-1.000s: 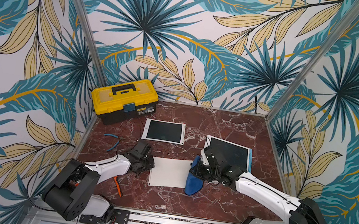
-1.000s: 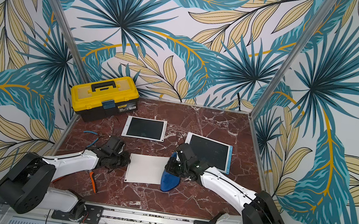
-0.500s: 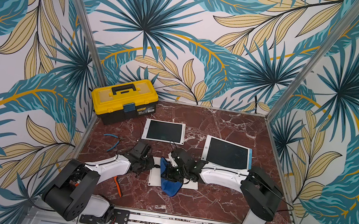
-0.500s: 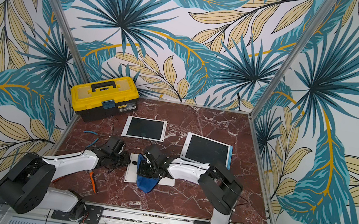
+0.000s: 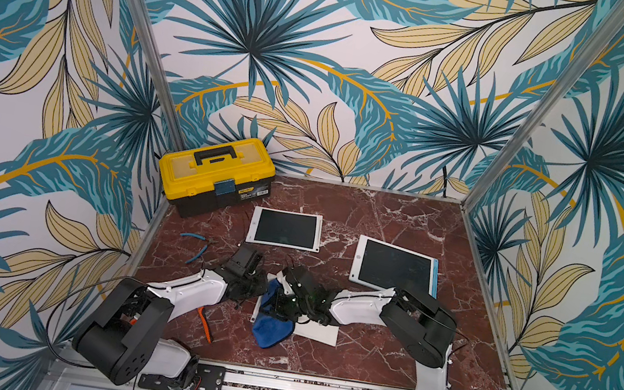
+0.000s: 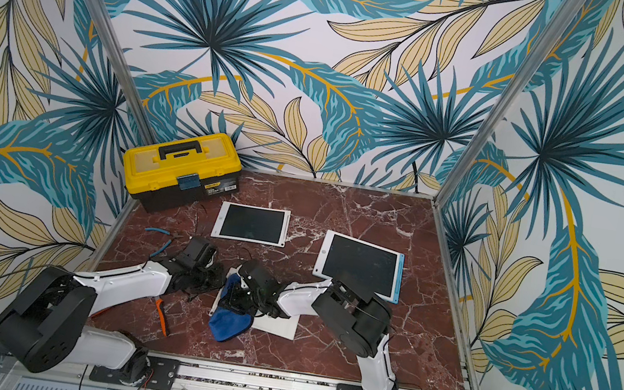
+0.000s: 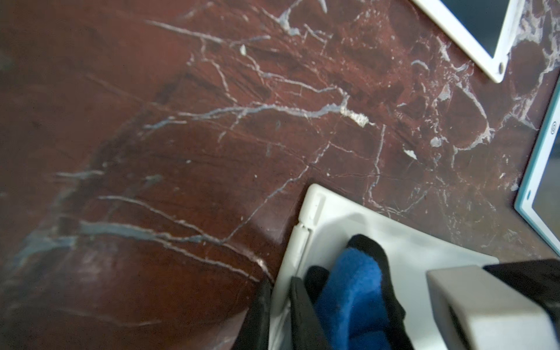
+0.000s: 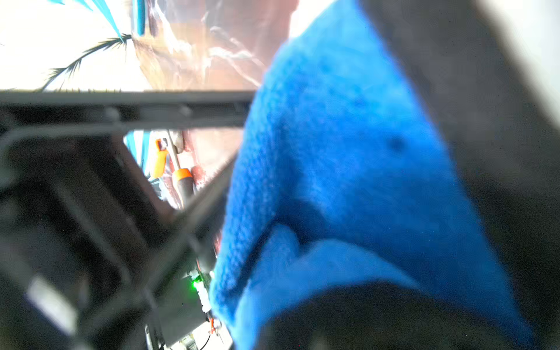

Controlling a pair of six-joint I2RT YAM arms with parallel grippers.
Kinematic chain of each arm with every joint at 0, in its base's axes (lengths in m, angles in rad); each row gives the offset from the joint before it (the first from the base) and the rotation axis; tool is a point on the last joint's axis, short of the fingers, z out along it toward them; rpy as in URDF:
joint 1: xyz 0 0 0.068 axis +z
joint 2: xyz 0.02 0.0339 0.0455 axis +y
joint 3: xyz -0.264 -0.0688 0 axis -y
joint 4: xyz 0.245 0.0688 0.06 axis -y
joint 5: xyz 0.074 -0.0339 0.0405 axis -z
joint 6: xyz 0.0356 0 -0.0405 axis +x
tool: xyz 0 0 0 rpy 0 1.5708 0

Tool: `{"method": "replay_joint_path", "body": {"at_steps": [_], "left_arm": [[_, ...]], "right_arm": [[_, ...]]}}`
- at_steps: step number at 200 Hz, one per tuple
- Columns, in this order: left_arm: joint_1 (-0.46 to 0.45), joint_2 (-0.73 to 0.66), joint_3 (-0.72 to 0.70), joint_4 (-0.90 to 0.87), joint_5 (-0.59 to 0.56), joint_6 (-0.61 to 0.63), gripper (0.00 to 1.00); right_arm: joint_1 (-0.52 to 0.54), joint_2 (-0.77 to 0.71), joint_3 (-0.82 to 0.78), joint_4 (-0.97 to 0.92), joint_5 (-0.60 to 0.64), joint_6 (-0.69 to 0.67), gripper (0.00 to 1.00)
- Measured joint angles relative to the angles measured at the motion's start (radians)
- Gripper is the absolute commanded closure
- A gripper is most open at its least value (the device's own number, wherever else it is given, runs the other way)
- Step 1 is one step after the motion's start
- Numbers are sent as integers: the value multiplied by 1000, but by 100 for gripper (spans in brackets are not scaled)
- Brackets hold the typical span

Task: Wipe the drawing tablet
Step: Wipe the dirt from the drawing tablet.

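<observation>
A drawing tablet (image 5: 317, 333) (image 6: 278, 327) lies at the front middle of the marble table with a plain white face up. My left gripper (image 5: 252, 285) (image 7: 280, 315) is shut on its left edge; the white rim sits between the two black fingers. A blue cloth (image 5: 272, 326) (image 6: 230, 324) (image 8: 348, 151) hangs bunched from my right gripper (image 5: 282, 300) (image 6: 240, 296), which is shut on it. The cloth rests over the tablet's left part, right next to the left gripper. In the left wrist view the cloth (image 7: 354, 291) lies on the white tablet (image 7: 348, 230).
Two more tablets with dark screens lie further back: one white-framed (image 5: 285, 229), one with a blue edge (image 5: 396, 266). A yellow toolbox (image 5: 217, 173) stands at the back left. Blue-handled pliers (image 5: 195, 248) and an orange-handled tool (image 5: 205, 322) lie near the left arm.
My right gripper has dragged the blue cloth leftwards across the white tablet, from its right edge to beside the left gripper. The right arm has folded. The left arm has stayed put.
</observation>
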Motion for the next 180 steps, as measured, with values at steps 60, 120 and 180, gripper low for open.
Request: {"method": "replay_joint_path", "body": {"at_steps": [60,120,180], "left_arm": [[0,-2,-4,5,2,1,85],[0,-3,-5,6,3,1,85],[0,-3,-5,6,3,1,85]], "right_arm": [[-99,-269,-301,-30,55,3,86],[-266,-556,-494,-220,84,-49,86],[-457,-828,-563,-460,79,-118,85]]}}
